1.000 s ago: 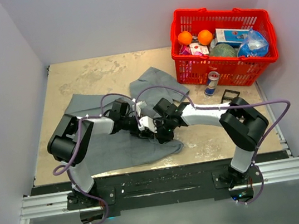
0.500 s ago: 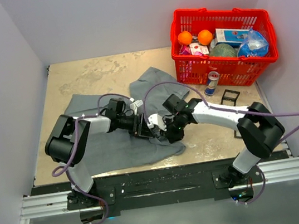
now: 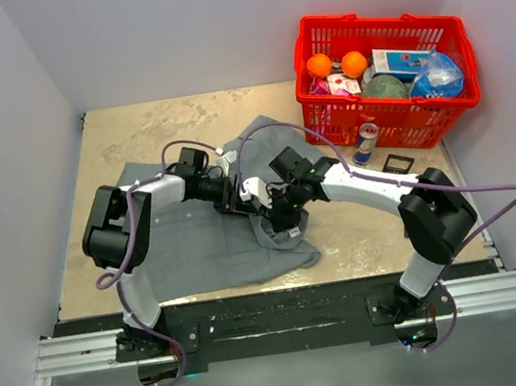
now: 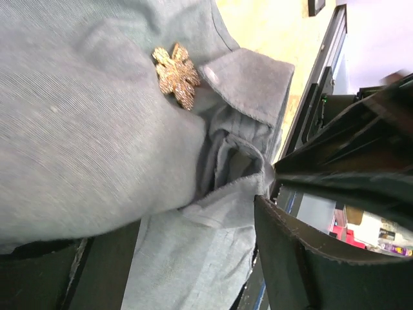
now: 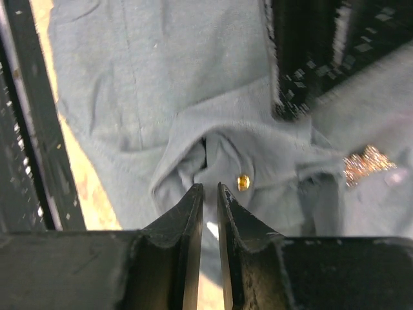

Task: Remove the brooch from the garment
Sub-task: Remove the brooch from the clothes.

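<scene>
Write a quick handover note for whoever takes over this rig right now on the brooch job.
Left gripper: shirt cloth bulges between its fingers; grip unclear.
Right gripper: nearly shut, nothing visibly held, just short of a small gold stud in a bunched fold.
Garment: lying bunched between the arms. Brooch: pinned to it, beside a cloth flap.
Done: nothing off yet. Left: grasp the brooch and unpin it.

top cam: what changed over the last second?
The left gripper drew away from the bases with shirt cloth bulging between its open fingers; the right gripper followed, its elbow swinging outward. Cloth now bunches under them. Brooch still pinned. Basket and can unmoved.
</scene>
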